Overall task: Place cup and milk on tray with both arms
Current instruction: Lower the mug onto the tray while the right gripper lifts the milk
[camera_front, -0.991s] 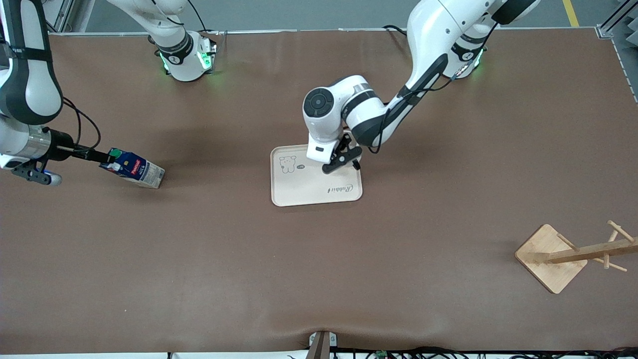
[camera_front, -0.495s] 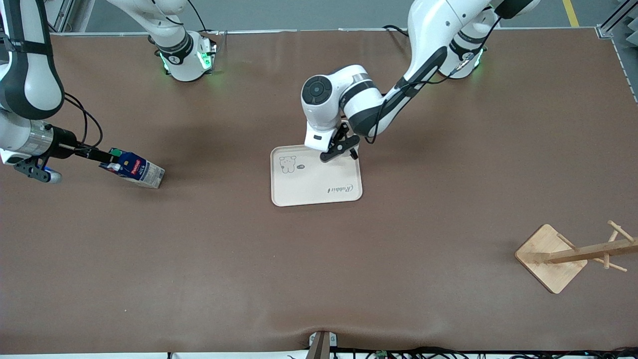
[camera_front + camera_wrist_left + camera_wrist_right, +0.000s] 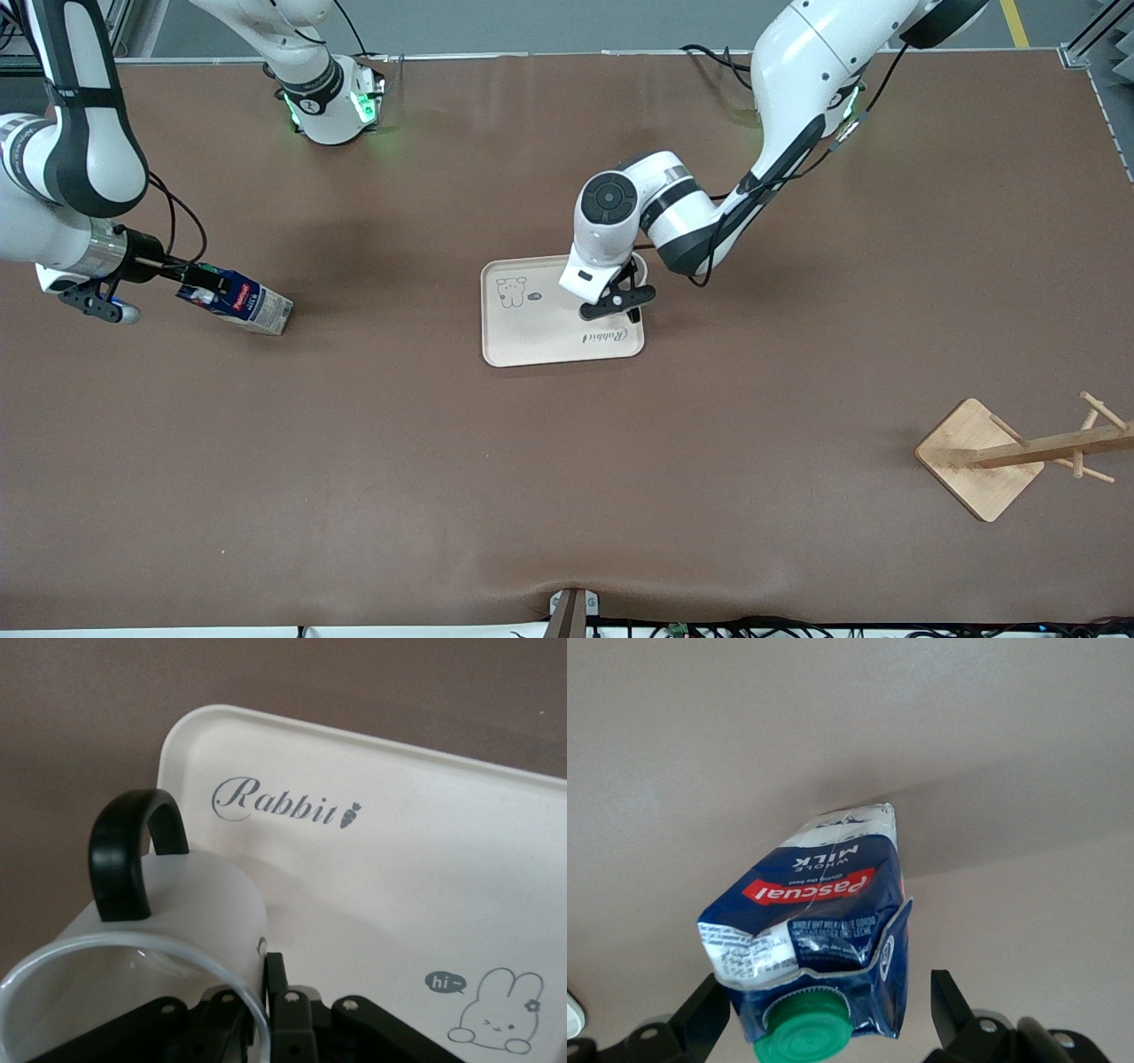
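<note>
- I see the brown table (image 3: 567,461) carrying the tray (image 3: 532,341) near its middle and a wooden rack (image 3: 1010,452) toward the left arm's end, nearer to the front camera.
- The left arm reaches from its base to the tray. Against the picture half a second back, its wrist has shifted along the tray toward the left arm's end and nearer to the front camera.
- The left gripper (image 3: 618,301) is over the tray just above the "Rabbit" script, clamped on the cup (image 3: 142,939).
- The right arm has also changed since a second ago: its wrist has moved in toward the milk (image 3: 237,301).
- The right gripper (image 3: 197,282) sits at the milk's cap end, its fingers (image 3: 700,1028) spread wide on either side of the carton. I see no contact.
- The milk stands upright on the table toward the right arm's end, well apart from the tray; it has not moved across the three front pictures.
- In the front view the cup is almost wholly hidden under the left wrist. The left wrist view shows its white rim pinched between the fingers, black handle up, above the tray.
- The right wrist view shows the carton dented, green cap toward the camera and red label showing, details the front view barely gives.
</note>
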{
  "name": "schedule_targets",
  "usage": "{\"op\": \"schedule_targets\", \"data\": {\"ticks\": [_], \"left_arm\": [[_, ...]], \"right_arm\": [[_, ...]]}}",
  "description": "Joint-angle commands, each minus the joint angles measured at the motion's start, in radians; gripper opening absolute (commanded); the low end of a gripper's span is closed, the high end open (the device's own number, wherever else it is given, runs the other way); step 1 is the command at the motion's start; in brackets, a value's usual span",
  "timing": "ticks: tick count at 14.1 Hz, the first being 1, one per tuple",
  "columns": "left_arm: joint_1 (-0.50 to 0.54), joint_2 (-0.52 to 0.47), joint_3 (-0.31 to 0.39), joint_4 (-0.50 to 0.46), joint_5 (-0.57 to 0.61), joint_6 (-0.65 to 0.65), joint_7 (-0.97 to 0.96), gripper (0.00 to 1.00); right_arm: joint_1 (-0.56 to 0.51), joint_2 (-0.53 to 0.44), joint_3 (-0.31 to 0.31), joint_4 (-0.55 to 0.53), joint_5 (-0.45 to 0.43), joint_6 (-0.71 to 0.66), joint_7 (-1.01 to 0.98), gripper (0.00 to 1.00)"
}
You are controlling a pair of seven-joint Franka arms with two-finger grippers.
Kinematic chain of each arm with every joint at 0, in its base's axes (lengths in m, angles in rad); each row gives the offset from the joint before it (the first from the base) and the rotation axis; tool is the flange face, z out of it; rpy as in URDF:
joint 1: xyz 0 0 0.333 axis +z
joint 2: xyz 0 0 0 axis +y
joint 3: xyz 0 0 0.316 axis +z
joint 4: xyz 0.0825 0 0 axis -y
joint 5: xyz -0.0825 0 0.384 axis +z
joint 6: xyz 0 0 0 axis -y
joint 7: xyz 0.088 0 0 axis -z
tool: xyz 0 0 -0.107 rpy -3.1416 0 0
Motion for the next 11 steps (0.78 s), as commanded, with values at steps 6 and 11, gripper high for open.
{"op": "schedule_targets", "data": {"ticks": [6,11], "left_arm": [[-0.005,0.009,-0.031,-0.003,0.011,0.021,-0.006,0.0],[-0.015,0.044,-0.03,-0.002,0.017,0.057,0.003,0.0]], "right_arm": [[0.002,-0.068,0.002,-0.068,0.022,0.02,0.016,0.0],[0.023,-0.058,0.005,0.154,0.024,-0.218,0.019,0.0]]}}
